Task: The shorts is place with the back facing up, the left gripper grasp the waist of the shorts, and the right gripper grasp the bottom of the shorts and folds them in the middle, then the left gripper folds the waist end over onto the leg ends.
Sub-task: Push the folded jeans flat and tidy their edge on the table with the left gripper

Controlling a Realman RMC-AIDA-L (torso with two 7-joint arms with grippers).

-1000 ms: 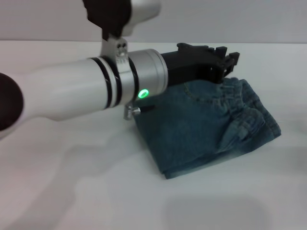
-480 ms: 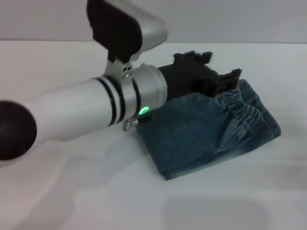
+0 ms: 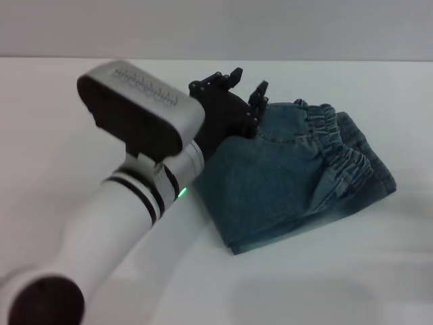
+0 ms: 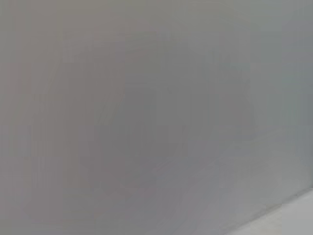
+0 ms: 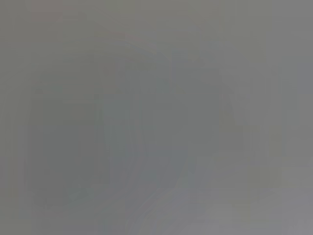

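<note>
My left gripper (image 3: 243,84) hangs above the far left corner of the shorts (image 3: 284,176), its two black fingers spread apart with nothing between them. The fingertips point away from me, toward the back of the white table (image 3: 379,271). My left arm, silver-white with black rings and a small green light, reaches in from the lower left and crosses in front of the near left edge of the denim.

The shorts lie folded into a compact blue bundle on the table, a little right of centre. The waist of the shorts (image 3: 338,145), a puckered elastic band, lies on top of the bundle along its right side, running from the far edge down toward the near right corner. The fold beneath it shows as a straight denim edge along the near side.

My right gripper does not appear in the head view. Both wrist views show a flat grey field, with nothing I can make out but the edge of a pale surface at the lower right of the left one
</note>
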